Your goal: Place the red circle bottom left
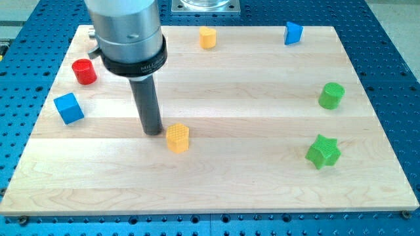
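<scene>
The red circle [84,71] is a short red cylinder standing at the view's upper left of the wooden board [216,190]. My tip [153,132] rests on the board right of and below the red circle, well apart from it. A yellow hexagon block [177,138] sits just right of the tip, very close to it. A blue cube [69,108] lies left of the tip, below the red circle.
A yellow block [208,37] and a blue block [293,32] sit near the top edge. A green cylinder [331,96] and a green star [323,152] sit at the right. The arm's grey body [125,33] hangs over the upper left.
</scene>
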### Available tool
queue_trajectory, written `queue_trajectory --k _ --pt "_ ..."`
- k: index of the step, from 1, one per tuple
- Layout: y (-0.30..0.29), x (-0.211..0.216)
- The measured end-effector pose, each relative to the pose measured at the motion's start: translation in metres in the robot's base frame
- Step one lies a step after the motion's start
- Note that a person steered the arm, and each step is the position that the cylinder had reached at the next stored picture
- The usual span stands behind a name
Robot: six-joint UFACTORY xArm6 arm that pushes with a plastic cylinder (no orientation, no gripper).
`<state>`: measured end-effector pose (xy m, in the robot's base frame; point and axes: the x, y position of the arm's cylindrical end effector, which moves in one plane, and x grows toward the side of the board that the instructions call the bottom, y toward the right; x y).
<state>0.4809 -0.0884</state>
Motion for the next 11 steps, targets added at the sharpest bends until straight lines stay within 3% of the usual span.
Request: queue_trajectory --k 1,2,3,5,7,9,10,11 --pt "0.046 0.008" --pt "0.046 0.060" --pt "0.047 0.067" --pt "0.196 0.054" --pt "0.288 0.043" --pt "0.194 0.052" --pt "0.106 0.047" --pt "0.053 -0.021"
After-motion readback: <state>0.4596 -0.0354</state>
